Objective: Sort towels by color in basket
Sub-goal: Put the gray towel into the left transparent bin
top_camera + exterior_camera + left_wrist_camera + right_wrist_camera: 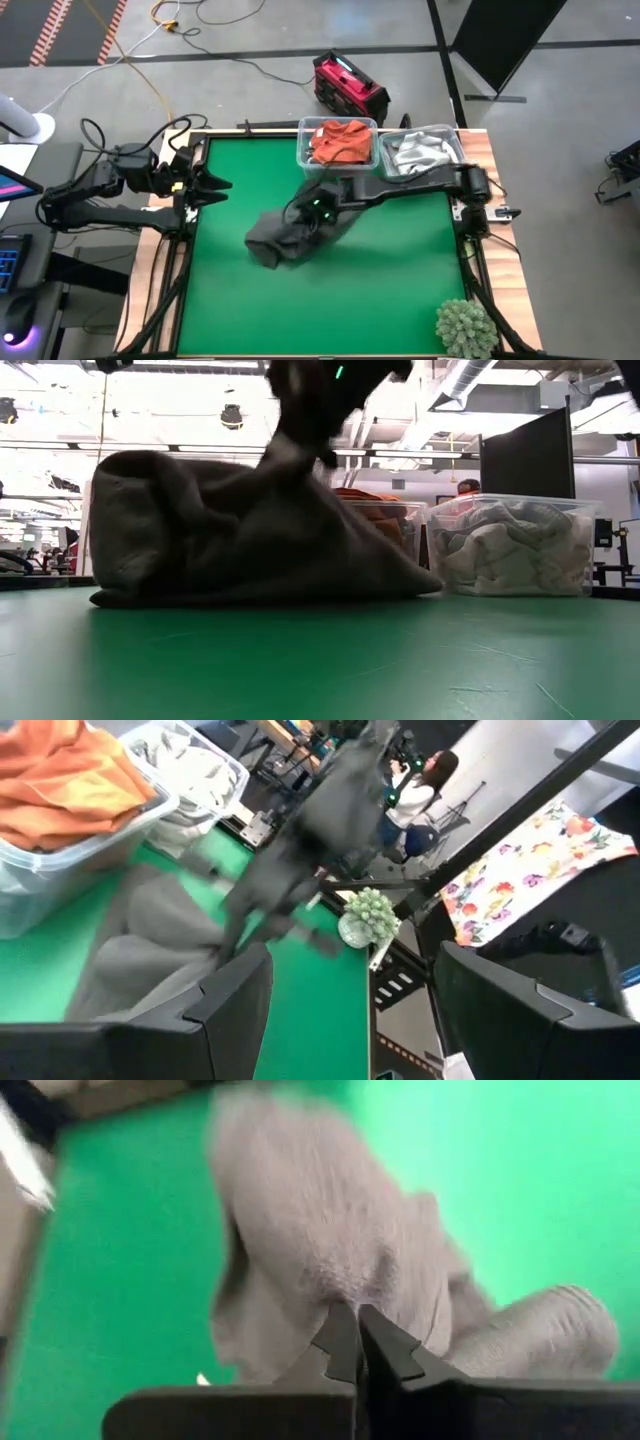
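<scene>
Person (pixel 418 792) only behind left wrist

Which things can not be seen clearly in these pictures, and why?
- Right gripper in the low view: cut off by the top edge.
- Dark grey towel in the left wrist view: smeared by motion.
- Floor of the orange-towel bin: covered by cloth in every view.

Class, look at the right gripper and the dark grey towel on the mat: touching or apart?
Touching. The right wrist view shows the right gripper pinched shut on a fold of the dark grey towel.
</scene>
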